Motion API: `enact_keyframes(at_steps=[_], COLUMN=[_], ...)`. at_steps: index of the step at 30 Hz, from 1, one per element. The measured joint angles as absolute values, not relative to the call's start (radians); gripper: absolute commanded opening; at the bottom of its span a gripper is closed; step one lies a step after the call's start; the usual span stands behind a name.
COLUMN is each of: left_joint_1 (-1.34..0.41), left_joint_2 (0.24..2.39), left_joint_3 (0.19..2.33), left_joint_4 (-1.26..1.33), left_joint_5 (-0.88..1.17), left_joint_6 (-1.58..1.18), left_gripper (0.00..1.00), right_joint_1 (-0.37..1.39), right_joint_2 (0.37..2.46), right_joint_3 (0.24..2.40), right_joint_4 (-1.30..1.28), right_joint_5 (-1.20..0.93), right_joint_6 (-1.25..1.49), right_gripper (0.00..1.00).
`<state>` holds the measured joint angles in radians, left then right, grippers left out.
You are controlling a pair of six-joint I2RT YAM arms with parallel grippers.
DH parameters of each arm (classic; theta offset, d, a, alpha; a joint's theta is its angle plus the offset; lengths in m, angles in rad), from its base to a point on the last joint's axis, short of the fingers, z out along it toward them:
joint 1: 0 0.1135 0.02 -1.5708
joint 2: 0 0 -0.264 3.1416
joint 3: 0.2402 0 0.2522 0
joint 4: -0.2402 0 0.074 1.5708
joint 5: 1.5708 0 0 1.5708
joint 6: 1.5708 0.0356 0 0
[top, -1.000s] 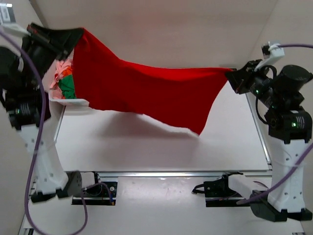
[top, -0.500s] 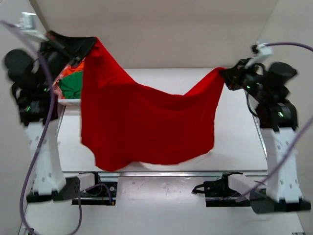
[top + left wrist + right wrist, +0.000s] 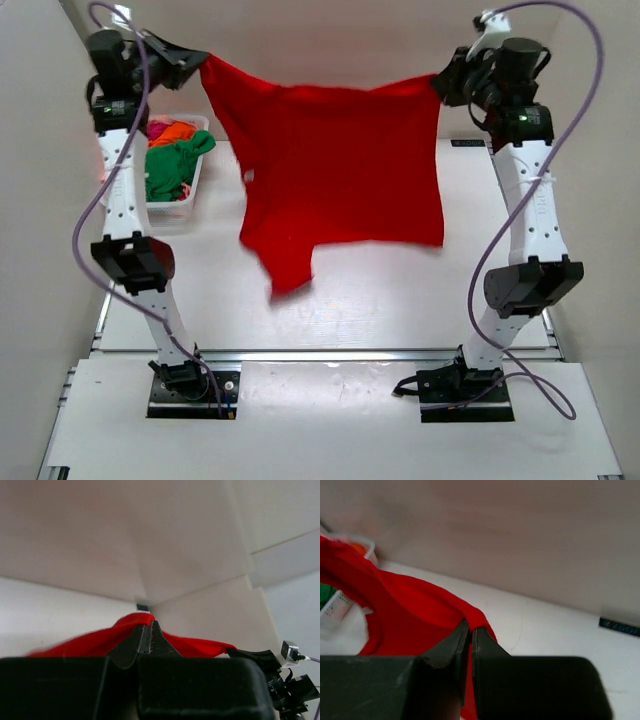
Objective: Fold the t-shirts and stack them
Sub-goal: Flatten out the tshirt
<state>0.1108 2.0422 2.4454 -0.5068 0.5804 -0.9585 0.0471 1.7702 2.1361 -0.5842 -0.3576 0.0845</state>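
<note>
Up in the air, stretched wide by its top edge: the bright red short-sleeved t-shirt of soft cloth (image 3: 340, 170). Hangs like a curtain over the middle of the flat white table (image 3: 400, 300), top edge sagging only a little, lower hem fairly level on the right, one flap dangling lower on the left. Cannot tell from above whether that flap brushes the surface. Pinched at the upper left corner by the black two-finger left gripper (image 3: 200, 62), jaws closed tight on a fold of red cloth, as seen plainly in the left wrist view. Pinched likewise at the upper right corner by the black two-finger right gripper (image 3: 437, 85), fingers nearly meeting with only a thin ridge of the cloth between them. Both held high and well apart, toward the far side of the table. Further out, at the left edge, the white slotted plastic basket (image 3: 178, 212), holding a crumpled green cloth shirt (image 3: 170, 172), an orange cloth shirt (image 3: 172, 132) and a bit of magenta cloth (image 3: 155, 126) beside the orange. As for progress, judged early: no fold made in the red one, nothing laid flat, no stack anywhere in sight. Spread and ready to be lowered onto the surface, by the look of it. Left to do: laying it down, folding it, then the same for each piece waiting in the basket, and piling them all up.
</note>
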Motion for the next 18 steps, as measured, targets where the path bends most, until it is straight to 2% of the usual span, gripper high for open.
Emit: enact_keyframes(at_steps=[3, 7, 10, 14, 18], left_joint_1=[0.155, 0.173, 0.134, 0.069, -0.056], left_joint_2=[1.942, 1.719, 1.54, 1.278, 1.083], left_joint_3=[2.387, 2.256, 2.115, 1.749, 1.361], left_joint_4=[-0.426, -0.392, -0.356, -0.325, -0.401], left_joint_5=[0.592, 0.587, 0.582, 0.557, 0.45], left_joint_6=[-0.999, -0.985, -0.933, -0.855, -0.781], left_gripper=[0.0, 0.0, 0.0, 0.0, 0.0], right_joint_1=[0.036, 0.016, -0.001, -0.047, -0.052], right_joint_2=[1.745, 1.6, 1.467, 1.328, 1.25], right_joint_3=[2.217, 2.101, 1.908, 1.584, 1.258], right_joint_4=[-0.548, -0.505, -0.456, -0.4, -0.433], right_joint_5=[-0.358, -0.36, -0.36, -0.369, -0.327], right_joint_6=[0.077, 0.071, 0.059, 0.049, 0.056], right_gripper=[0.0, 0.0, 0.0, 0.0, 0.0])
